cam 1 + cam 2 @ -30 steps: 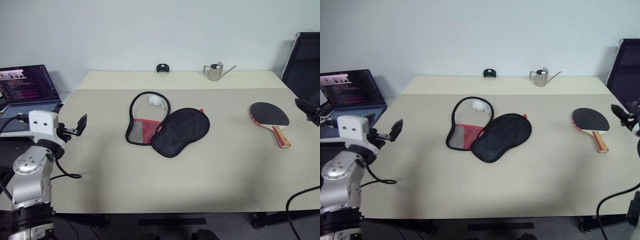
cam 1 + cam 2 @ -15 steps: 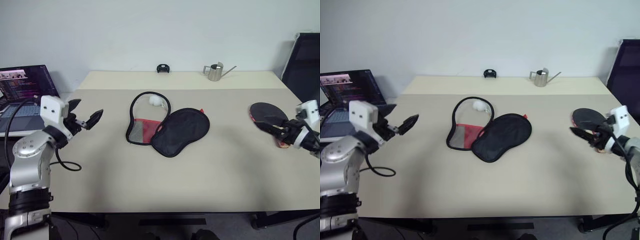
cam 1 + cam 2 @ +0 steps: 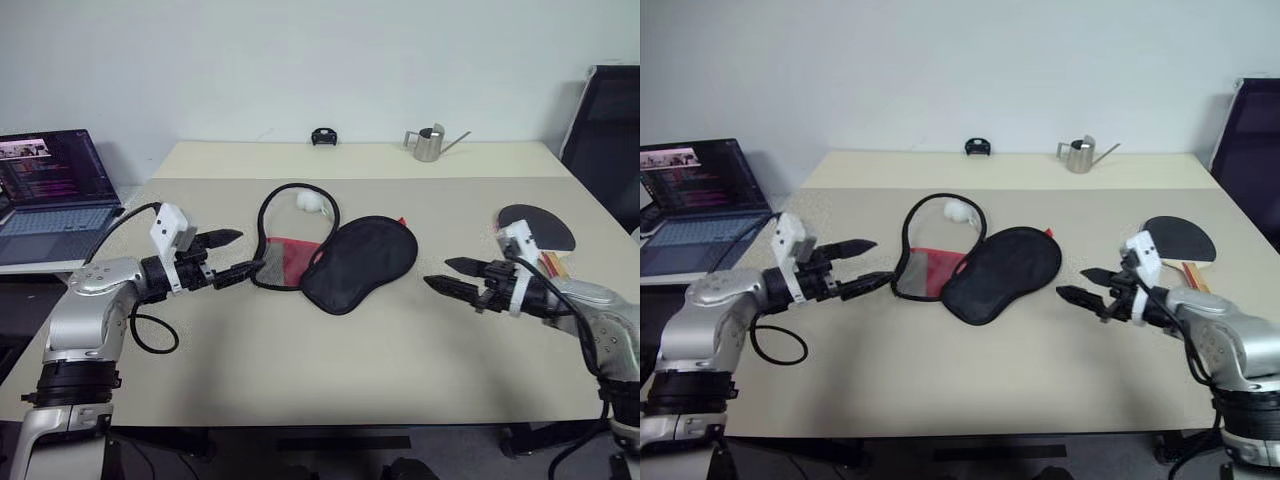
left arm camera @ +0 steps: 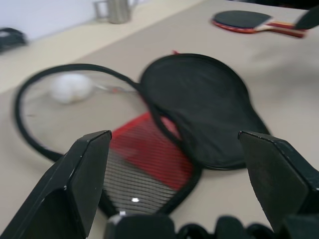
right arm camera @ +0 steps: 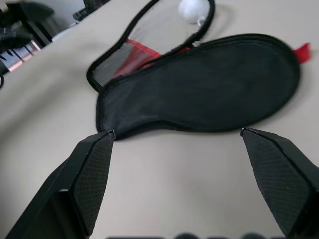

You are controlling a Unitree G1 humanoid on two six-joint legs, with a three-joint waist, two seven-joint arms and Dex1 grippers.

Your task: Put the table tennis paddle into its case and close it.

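The case (image 3: 358,262) lies unzipped at the table's middle, its black flap folded over to the right. Its mesh and red half (image 3: 284,256) sits to the left, with the white ball (image 3: 312,201) inside the zipper rim. My left gripper (image 3: 248,252) is open, pointing right, its tips just short of the case's left edge. My right gripper (image 3: 437,272) is open and empty, pointing left, a short way right of the flap. The table tennis paddle (image 3: 545,224) rests black face up behind my right wrist, which covers part of its handle. The left wrist view shows the case (image 4: 199,104) between its fingers (image 4: 84,169).
An open laptop (image 3: 55,185) stands off the table's left side. A small metal watering can (image 3: 430,143) and a small black object (image 3: 324,136) sit along the far edge. A black chair (image 3: 605,130) stands at the right. A cable loops under my left arm.
Both arms swung inward toward the case. The left gripper turned right and reached the case's left edge. The right gripper moved left, away from the paddle, and its fingers spread wider.
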